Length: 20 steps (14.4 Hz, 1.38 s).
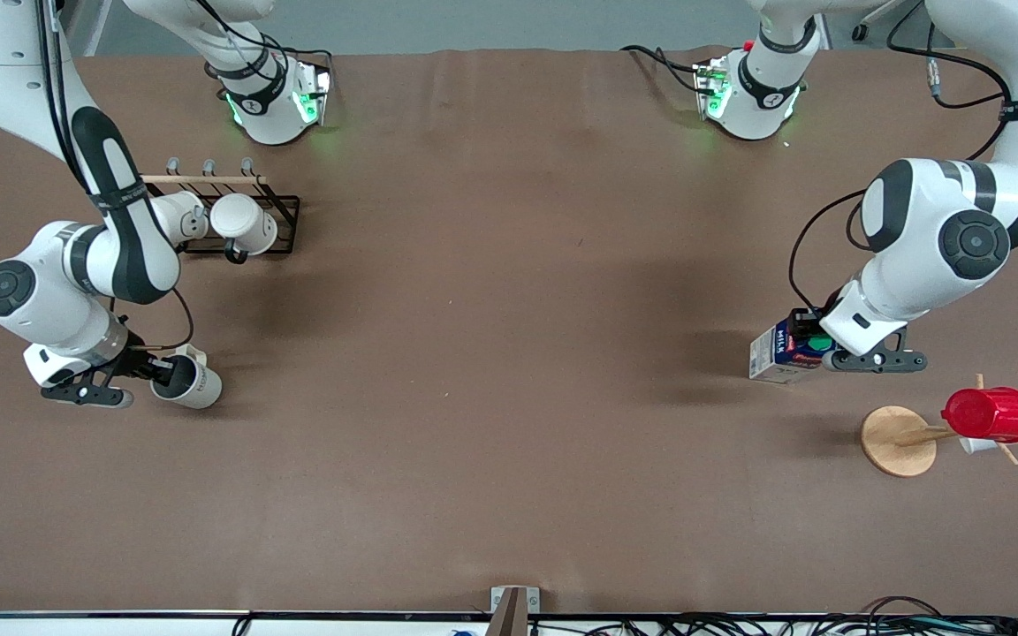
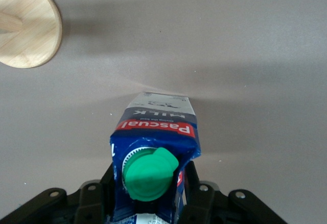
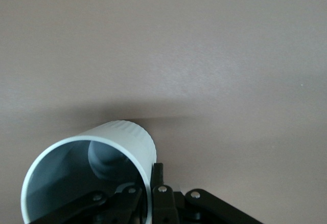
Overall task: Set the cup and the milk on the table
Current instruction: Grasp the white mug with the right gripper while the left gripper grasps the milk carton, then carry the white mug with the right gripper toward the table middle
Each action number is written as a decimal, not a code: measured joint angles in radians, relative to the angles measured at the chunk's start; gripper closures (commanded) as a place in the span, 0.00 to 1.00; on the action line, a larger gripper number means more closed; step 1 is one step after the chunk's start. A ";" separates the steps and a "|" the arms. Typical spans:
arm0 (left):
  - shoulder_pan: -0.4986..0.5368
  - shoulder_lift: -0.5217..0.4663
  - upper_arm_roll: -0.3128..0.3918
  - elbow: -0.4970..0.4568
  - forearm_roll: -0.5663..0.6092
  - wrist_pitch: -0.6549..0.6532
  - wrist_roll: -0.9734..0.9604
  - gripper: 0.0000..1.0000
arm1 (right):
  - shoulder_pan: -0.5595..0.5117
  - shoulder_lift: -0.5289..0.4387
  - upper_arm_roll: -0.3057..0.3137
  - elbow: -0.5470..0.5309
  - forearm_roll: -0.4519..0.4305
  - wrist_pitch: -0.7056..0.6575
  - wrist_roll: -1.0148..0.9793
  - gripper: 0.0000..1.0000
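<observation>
The cup (image 1: 189, 381), a white mug with a grey inside, hangs tilted in my right gripper (image 1: 158, 370) just above the brown table (image 1: 509, 309), toward the right arm's end. In the right wrist view the gripper (image 3: 151, 193) is shut on the cup's rim (image 3: 117, 152), one finger inside and one outside. My left gripper (image 1: 814, 349) is shut on the top of the milk (image 1: 778, 353), a dark-blue carton with a green cap, held tilted low over the table toward the left arm's end. In the left wrist view the fingers (image 2: 196, 193) flank the milk (image 2: 156, 132). I cannot tell whether its base touches the table.
A black wire rack (image 1: 284, 216) with two white mugs stands farther from the front camera than the cup. A wooden mug tree with a round base (image 1: 898, 440) carries a red cup (image 1: 991, 413), close to the milk and nearer the front camera; its base shows in the left wrist view (image 2: 25, 24).
</observation>
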 measured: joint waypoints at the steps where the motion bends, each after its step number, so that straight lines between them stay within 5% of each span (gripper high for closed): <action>1: 0.000 0.000 0.000 0.000 0.000 0.000 0.000 0.59 | 0.003 -0.002 0.005 0.031 0.005 -0.066 0.004 1.00; 5: 0.000 0.000 -0.001 0.003 0.000 -0.005 0.000 0.60 | 0.014 -0.038 0.085 0.212 0.014 -0.355 0.117 1.00; 9: 0.000 -0.001 -0.001 0.036 0.000 -0.015 0.000 0.60 | 0.105 -0.052 0.246 0.314 -0.020 -0.401 0.455 1.00; 13: -0.008 -0.002 -0.004 0.129 0.000 -0.092 -0.001 0.60 | 0.271 -0.005 0.264 0.379 -0.038 -0.399 0.714 1.00; 20: -0.030 -0.002 -0.009 0.193 0.000 -0.130 -0.007 0.61 | 0.526 0.237 0.262 0.572 -0.132 -0.335 1.042 1.00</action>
